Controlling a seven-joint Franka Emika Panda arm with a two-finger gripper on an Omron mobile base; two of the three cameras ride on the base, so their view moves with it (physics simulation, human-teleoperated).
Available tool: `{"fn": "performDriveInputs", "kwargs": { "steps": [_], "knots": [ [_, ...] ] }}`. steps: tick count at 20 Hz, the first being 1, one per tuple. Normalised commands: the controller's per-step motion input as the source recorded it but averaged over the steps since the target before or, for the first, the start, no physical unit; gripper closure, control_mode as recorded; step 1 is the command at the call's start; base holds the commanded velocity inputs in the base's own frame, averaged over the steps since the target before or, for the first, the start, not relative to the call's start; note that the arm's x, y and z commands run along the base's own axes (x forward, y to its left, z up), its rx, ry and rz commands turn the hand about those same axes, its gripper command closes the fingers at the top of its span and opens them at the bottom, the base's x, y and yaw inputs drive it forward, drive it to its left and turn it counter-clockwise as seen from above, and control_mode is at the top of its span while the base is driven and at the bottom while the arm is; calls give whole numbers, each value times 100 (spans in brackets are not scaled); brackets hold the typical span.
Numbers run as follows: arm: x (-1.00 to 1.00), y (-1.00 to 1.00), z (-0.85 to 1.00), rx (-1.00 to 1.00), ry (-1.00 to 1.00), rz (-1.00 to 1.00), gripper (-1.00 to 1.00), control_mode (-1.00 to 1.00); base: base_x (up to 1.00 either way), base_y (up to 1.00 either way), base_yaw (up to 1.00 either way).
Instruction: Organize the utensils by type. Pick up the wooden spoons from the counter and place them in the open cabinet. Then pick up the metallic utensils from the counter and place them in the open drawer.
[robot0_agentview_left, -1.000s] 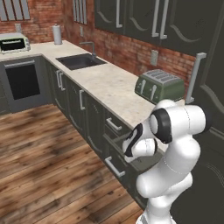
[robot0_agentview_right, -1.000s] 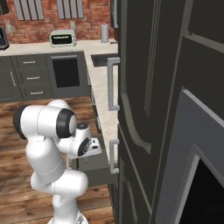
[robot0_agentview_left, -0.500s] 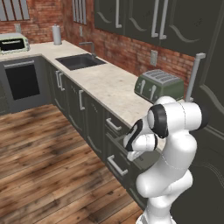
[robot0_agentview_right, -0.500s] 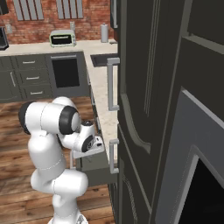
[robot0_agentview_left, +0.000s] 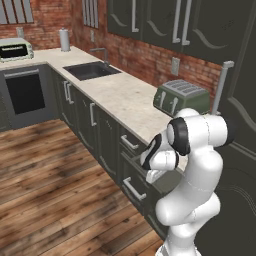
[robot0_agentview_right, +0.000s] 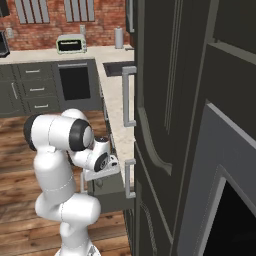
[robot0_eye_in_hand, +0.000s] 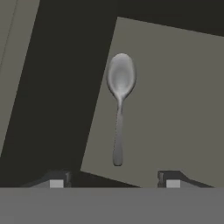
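That little silver-grey metal spoon (robot0_eye_in_hand: 119, 105) lying loose on the open drawer (robot0_eye_in_hand: 175, 109) floor under the spread jaws looks light, stiff and slick, so I'd pinch mid-handle.

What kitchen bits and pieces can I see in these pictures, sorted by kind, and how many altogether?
Metal spoon, lying in the open drawer: 1
Green toaster on the counter: 1
Toaster oven at the far end: 1
Sink with its tap: 1
Pale upright roll near the corner: 1
Total: 5
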Motion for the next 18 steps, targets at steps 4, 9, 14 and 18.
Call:
{"fn": "performDriveInputs", "kwargs": {
  "steps": [4,9,14,18],
  "knots": [
    [-36,40,-32,0,-16,0,-100,-100,0,0,0],
    [-63,83,-36,0,-11,-3,-100,-100,0,0,0],
    [-65,93,-8,0,0,-11,-100,-100,0,0,0],
    [-45,31,48,10,3,-24,-100,-100,0,0,0]
  ]
}}
